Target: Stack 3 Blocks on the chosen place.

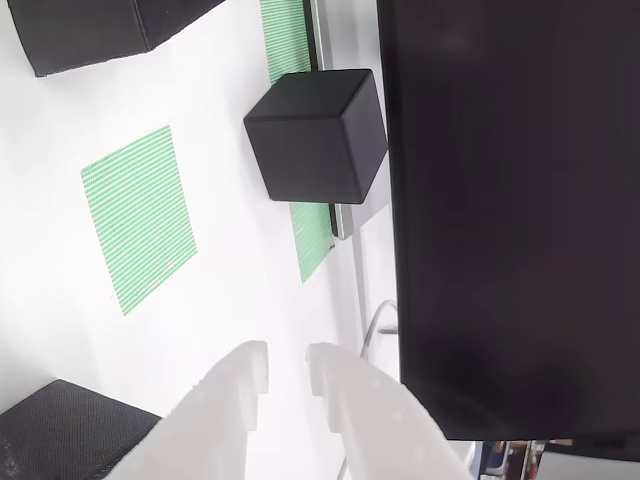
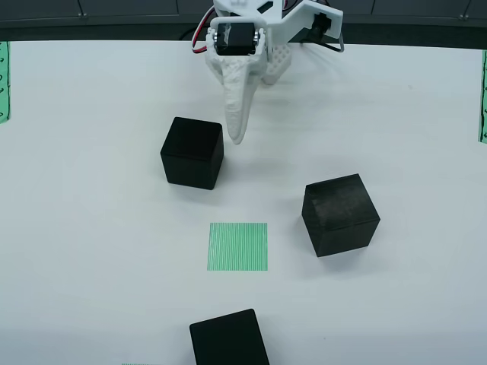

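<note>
Blocks: three black cubes sat on the white table (image 2: pixel 91 251), none stacked, all around the patch in the view from above.
Patch: green-striped square (image 2: pixel 238 246) near the middle, bare.
Block 1: (image 2: pixel 192 152) at about 11 o'clock from the patch, near it, not touching.
Block 2: (image 2: pixel 340 214) at about 2-3 o'clock, a bit further out.
Block 3: (image 2: pixel 229 338) at 6 o'clock, cut off by the bottom edge.
Gripper: (image 2: pixel 236 133) white, pointing down at 12 o'clock from the patch, tip just beside block 1's upper right corner, no contact as far as I could tell.
Jaws: spread a little, nothing between them, clearest in the view that rides on the gripper (image 1: pixel 287 368).
</note>
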